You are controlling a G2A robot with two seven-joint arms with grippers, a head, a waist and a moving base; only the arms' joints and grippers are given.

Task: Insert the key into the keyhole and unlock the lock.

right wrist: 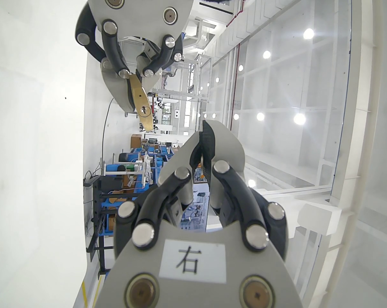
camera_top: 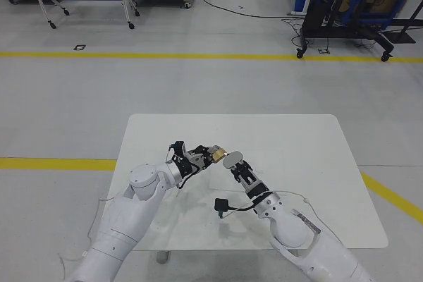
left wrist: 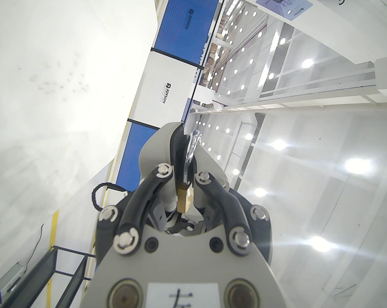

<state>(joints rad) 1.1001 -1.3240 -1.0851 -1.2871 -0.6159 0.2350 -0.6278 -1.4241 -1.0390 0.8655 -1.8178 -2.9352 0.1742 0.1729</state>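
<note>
A brass padlock (camera_top: 216,152) is held above the middle of the white table (camera_top: 303,141), with my left gripper (camera_top: 201,156) shut on it. In the left wrist view the lock body (left wrist: 184,198) sits between the closed fingers, its silver shackle (left wrist: 193,145) pointing away. In the right wrist view the lock's keyhole face (right wrist: 141,104) points toward my right gripper (right wrist: 203,139). That gripper is shut, and a thin sliver of the key (right wrist: 201,160) shows between its pads. Its tips (camera_top: 231,159) are a short gap from the lock, not touching.
A black wrist camera sticks out by the right forearm over the table's front part. Bare tabletop lies on all sides of the two grippers. Wheeled racks (camera_top: 92,10) and a dark cart (camera_top: 345,32) stand far off on the floor.
</note>
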